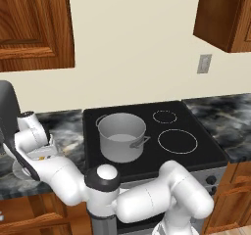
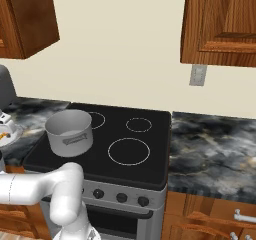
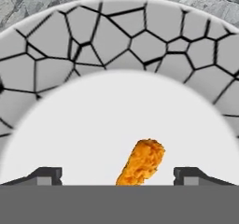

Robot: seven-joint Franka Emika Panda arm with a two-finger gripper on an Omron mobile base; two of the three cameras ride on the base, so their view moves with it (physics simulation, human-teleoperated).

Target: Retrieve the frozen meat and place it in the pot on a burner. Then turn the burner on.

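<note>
cream wall (image 1: pixel 127 48) | wood cabinets (image 2: pixel 220 24) | marble counter (image 2: pixel 215 149) | black stove (image 2: pixel 150 149)

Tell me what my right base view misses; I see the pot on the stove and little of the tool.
Observer: In the hand view the tool sits over a crackle-rimmed plate, jaws apart.
Operator: Report the meat.
Observer: The frozen meat, an orange morsel, lies on the plate's white centre between the two fingertips, not gripped.
Operator: Check the pot.
Observer: In the left base view the pot looks empty, on the stove's front left burner.
</note>
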